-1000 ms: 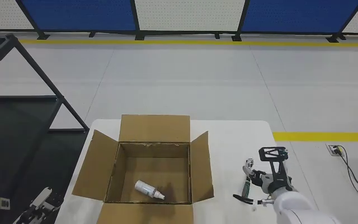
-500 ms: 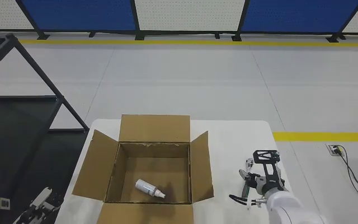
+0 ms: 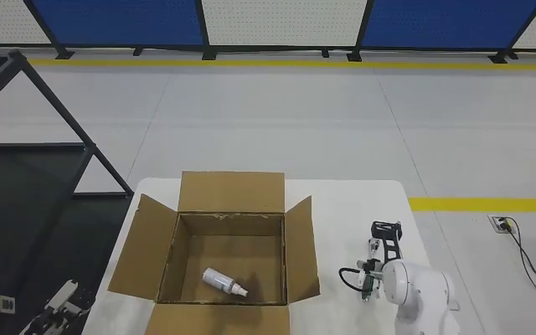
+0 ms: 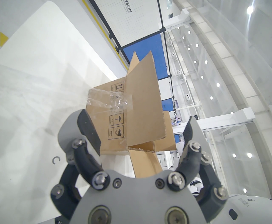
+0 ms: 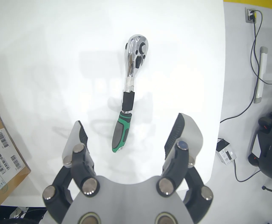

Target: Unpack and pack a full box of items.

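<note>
An open cardboard box (image 3: 226, 194) stands on the white table (image 3: 352, 209), flaps spread. A white bottle (image 3: 224, 283) lies on its floor. To the right of the box a ratchet wrench (image 3: 369, 266) lies flat on the table, with a chrome head and a green and black handle (image 5: 120, 133). My right gripper (image 5: 130, 122) hangs open just above the wrench (image 5: 130, 89), its fingers either side of the handle end and not touching it. My left gripper (image 4: 138, 118) is open and empty, low off the table's left corner (image 3: 60, 303), facing the box (image 4: 127, 110).
A black metal frame (image 3: 50, 167) stands left of the table. The table's right edge (image 5: 221, 84) is close to the wrench; cables and a socket (image 5: 252, 12) lie on the floor beyond. Loose clear tape (image 4: 108, 99) hangs off the box side.
My right arm has shifted left and turned, bringing its open gripper over the wrench. The wrench, box, bottle and left arm have stayed put.
</note>
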You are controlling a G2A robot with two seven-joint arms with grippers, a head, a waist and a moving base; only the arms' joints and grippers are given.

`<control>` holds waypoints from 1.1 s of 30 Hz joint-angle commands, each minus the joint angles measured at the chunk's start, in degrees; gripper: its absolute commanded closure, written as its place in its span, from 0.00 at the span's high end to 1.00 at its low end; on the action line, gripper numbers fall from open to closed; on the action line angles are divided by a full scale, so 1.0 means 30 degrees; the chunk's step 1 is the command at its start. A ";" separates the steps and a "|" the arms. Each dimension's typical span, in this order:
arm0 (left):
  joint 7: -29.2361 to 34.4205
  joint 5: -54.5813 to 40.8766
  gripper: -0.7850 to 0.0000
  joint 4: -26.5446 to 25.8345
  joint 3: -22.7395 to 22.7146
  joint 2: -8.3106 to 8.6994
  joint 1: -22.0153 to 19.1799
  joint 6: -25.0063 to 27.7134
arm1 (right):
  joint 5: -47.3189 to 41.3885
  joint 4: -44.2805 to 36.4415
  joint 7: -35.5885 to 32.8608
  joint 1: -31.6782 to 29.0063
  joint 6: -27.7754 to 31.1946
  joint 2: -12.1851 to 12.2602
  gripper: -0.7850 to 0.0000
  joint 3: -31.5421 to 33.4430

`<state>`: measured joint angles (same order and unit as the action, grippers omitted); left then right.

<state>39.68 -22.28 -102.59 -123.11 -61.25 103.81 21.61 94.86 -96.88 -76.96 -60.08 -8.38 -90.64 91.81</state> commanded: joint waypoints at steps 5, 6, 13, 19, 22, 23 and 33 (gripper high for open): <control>0.0000 0.0000 1.00 0.0000 0.0000 0.0000 0.0000 0.0000 | -0.0282 0.1826 0.0518 0.0815 -0.0361 0.0088 0.45 0.0274; 0.0000 0.0000 1.00 0.0000 0.0000 0.0000 0.0000 0.0000 | -0.0490 0.2179 0.0539 0.1011 -0.0293 0.0098 0.44 0.0297; 0.0000 0.0000 1.00 0.0000 0.0000 0.0000 0.0000 0.0000 | -0.0808 0.4499 0.1197 0.2214 -0.0188 0.0255 0.44 0.0628; 0.0000 0.0000 1.00 0.0000 0.0000 0.0000 0.0000 0.0000 | -0.1044 0.5501 0.1564 0.2649 -0.0260 0.0336 0.42 0.0564; 0.0000 0.0000 1.00 0.0000 0.0000 0.0000 0.0000 0.0000 | -0.1115 0.5791 0.1664 0.2710 -0.0263 0.0384 0.35 0.0552; 0.0000 0.0000 1.00 0.0000 0.0000 0.0000 0.0000 0.0000 | -0.1124 0.5884 0.1693 0.2730 -0.0272 0.0400 0.34 0.0550; 0.0000 0.0000 1.00 0.0000 0.0000 0.0000 0.0000 0.0000 | -0.1461 0.6478 0.1823 0.2861 -0.0354 0.0550 0.00 0.0513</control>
<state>39.68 -22.28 -102.59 -123.11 -61.25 103.81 21.61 90.57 -77.47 -71.46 -51.52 -9.35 -89.04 93.37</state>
